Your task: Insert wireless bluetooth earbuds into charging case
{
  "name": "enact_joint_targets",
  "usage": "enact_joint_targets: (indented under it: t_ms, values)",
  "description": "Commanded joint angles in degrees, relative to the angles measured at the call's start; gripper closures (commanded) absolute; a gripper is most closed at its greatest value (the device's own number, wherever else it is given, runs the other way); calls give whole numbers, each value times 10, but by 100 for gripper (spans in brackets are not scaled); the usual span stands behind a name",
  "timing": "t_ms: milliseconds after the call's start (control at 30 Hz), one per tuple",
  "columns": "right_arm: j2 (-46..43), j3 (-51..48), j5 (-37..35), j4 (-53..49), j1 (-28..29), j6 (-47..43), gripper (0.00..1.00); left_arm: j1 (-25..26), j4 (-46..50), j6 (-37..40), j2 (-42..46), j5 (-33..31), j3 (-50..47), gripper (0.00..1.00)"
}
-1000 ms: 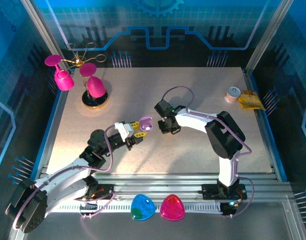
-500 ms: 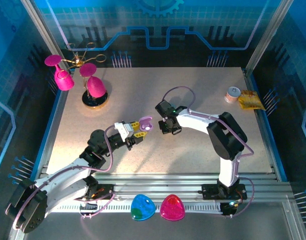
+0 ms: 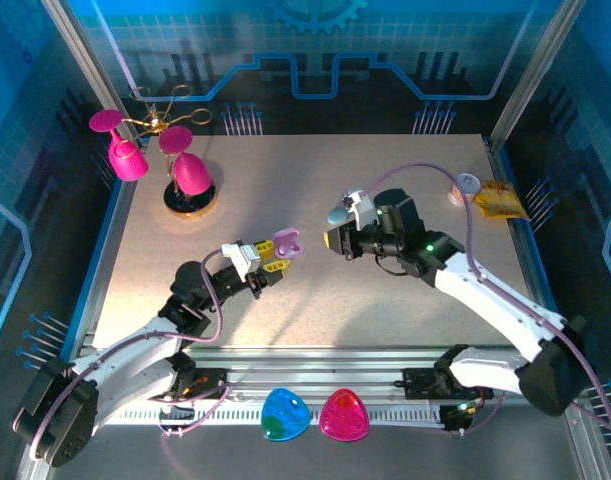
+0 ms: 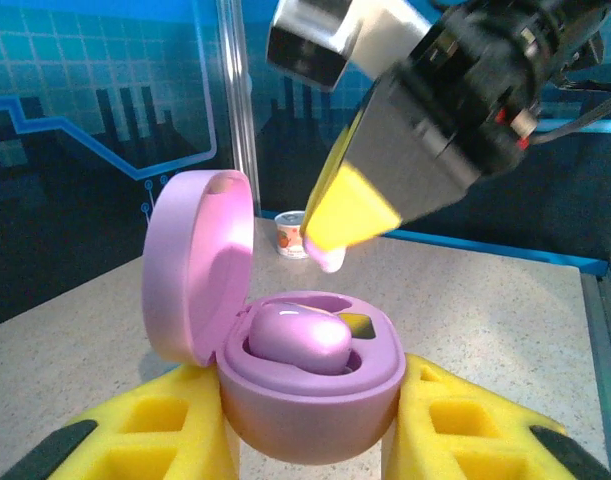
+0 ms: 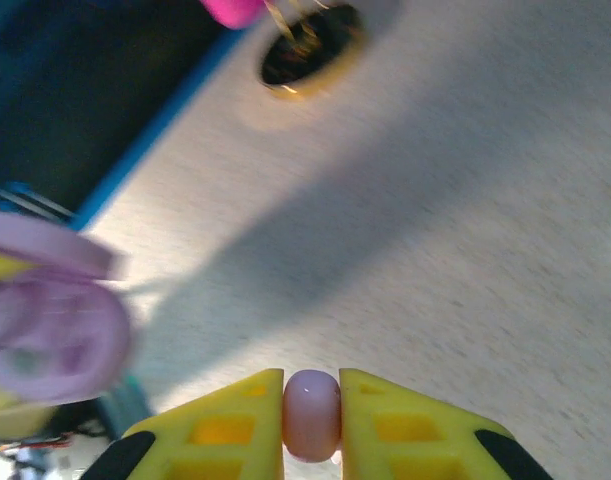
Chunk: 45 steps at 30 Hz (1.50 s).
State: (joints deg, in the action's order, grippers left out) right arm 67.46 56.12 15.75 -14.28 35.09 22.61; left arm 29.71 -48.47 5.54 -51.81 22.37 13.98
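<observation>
Right wrist view: light purple earbud (image 5: 312, 415) is pinched between the yellow pads (image 5: 235, 425) of the right gripper (image 5: 312, 398). Jaws are nearly closed, with only the bud's width between them. It is held by its flanks; I cannot tell which end faces down.

Left wrist view: the same bud hangs above and a little behind the open purple case (image 4: 307, 385), not touching it. The lid (image 4: 200, 265) is hinged up on the left. A second light purple earbud (image 4: 295, 338) is already seated in the nearer well. The free well (image 4: 357, 325) to its right shows as a dark gap. The left gripper (image 4: 307, 450) clamps the case base from both sides, jaws closed tight on it, cradle facing up.

Top view: the two grippers stand close together above the middle of the table (image 3: 385, 160), a small gap apart, with the case lifted off the surface.

Judgement, step in hand: carry the held bud to the free well and seat it.
- Bring the right gripper across until the bud is plumb over the right-hand well, not over the seated bud.
- Keep clear of the raised lid.
- Line up the bud's long axis with the recess before descending.
- Come down slowly and release only once the bud sits in the recess.
- The left arm should hold the case level.

Risks:
- The bud is small and smooth, so it may twist in the pads or drop to the table.
- The broad pads may knock the case rim or the seated bud.
</observation>
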Motion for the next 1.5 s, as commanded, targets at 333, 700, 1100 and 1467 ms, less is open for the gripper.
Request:
enact_joint_targets:
  t_ms: [333,700,1100,1467]
  values:
    - [-6,-19,237,189,5,53,86,-4,-55,-44,-15,73,21,68]
    - [28,-15,229,187,16,39,86,-4,-71,-60,-15,82,25,68]
    - [34,-18,233,193,24,37,86,-5,-64,-54,-22,71,25,68]
    - [34,-18,277,193,28,39,85,-5,-71,-53,-27,69,24,68]
